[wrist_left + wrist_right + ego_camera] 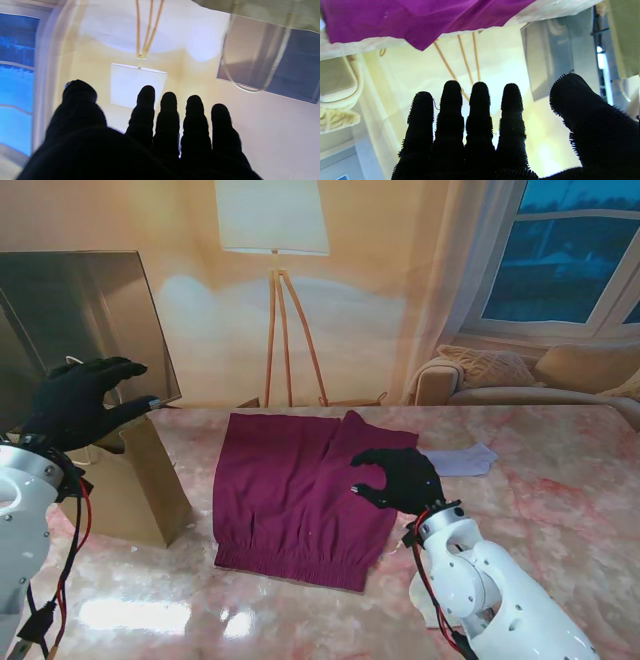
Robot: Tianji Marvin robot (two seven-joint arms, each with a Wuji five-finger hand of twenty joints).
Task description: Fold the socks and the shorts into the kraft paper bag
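Maroon shorts (300, 495) lay flat, unfolded, beside bag (135, 480). Right hand (400, 478) hovered over shorts' edge, fingers spread, empty; left hand (82, 400) empty over bag. Next: grip edge, fold.

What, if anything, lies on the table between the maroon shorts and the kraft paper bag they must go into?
Nothing visible does. In the stand's view, only bare marble table separates the shorts from the kraft paper bag to their left. The left hand is raised above the bag, holding nothing; the right hand is over the shorts' right edge.
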